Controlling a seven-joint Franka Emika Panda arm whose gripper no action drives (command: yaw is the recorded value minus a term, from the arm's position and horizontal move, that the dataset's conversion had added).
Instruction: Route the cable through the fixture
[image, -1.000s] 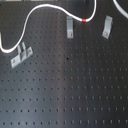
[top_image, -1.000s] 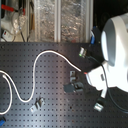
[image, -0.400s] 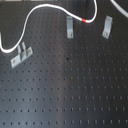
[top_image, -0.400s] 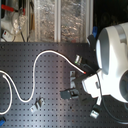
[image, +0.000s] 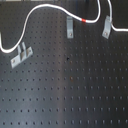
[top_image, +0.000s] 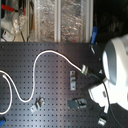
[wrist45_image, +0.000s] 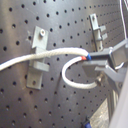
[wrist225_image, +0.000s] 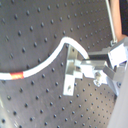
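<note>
White Franka arm with a grey metal gripper

In the second exterior view the arm (top_image: 116, 70) shows as a bulky, rounded white shell with smooth, glossy curves, and a smaller white block below it joins a darker section. In the first wrist view the gripper (wrist45_image: 102, 64) has flat, angular fingers (wrist45_image: 112, 56) of dull grey metal with squared edges. The second wrist view shows the same grey, boxy metal parts, with a pale rim of the body beside them.
</note>
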